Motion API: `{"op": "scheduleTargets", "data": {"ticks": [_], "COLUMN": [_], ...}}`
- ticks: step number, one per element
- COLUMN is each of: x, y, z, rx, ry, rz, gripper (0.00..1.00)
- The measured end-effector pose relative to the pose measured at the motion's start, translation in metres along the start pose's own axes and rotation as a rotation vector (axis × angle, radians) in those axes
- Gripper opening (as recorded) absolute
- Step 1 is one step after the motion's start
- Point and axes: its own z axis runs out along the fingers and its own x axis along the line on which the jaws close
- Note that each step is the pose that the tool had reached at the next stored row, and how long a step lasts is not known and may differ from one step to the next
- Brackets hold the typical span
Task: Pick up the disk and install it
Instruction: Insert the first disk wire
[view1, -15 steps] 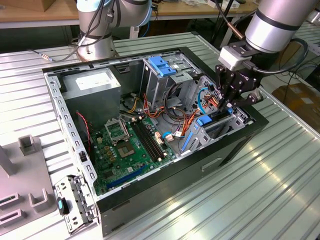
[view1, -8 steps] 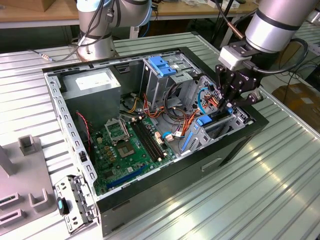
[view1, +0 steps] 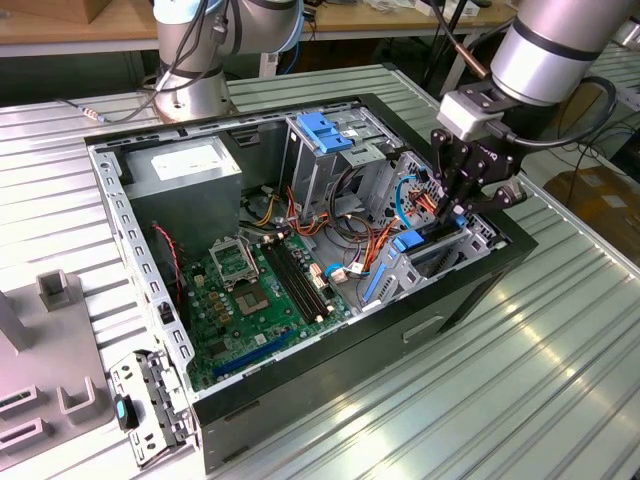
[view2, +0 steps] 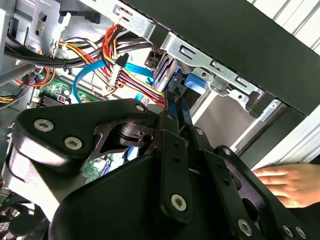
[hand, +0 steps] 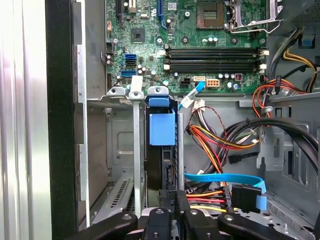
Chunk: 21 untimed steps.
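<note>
**Disk held edge-on in the drive bay**

The gripper (view1: 462, 205) was seen lowered into the open computer case (view1: 470, 290), at the corner toward the exterior view's right. In the first wrist view the disk (hand: 161, 165) was stood on edge in the metal drive bay (hand: 136, 150), its blue rail tab (hand: 162, 127) at the end toward the motherboard (hand: 200, 45) and away from the gripper. The disk's long axis was aligned with the gripper's reach, running straight out from between the fingers (hand: 165, 220) into the slot. The fingers were clenched on the near edge of the disk, judging from both wrist views. A bundle of cables (hand: 215, 145) was lying just beside the bay. A person's hand (view2: 290, 182) was resting outside the case wall.
</note>
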Motion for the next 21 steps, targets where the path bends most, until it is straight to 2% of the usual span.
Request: {"op": "scheduleTargets", "data": {"ticks": [8,21], "x": [0.0000,0.0000], "y": [0.0000,0.0001], "z": [-0.0009,0.0032], "rx": [0.0000,-0.0001], "ry": [0.0005,-0.0008], "rz": [0.002,0.003], "gripper": [0.17,0.17]}}
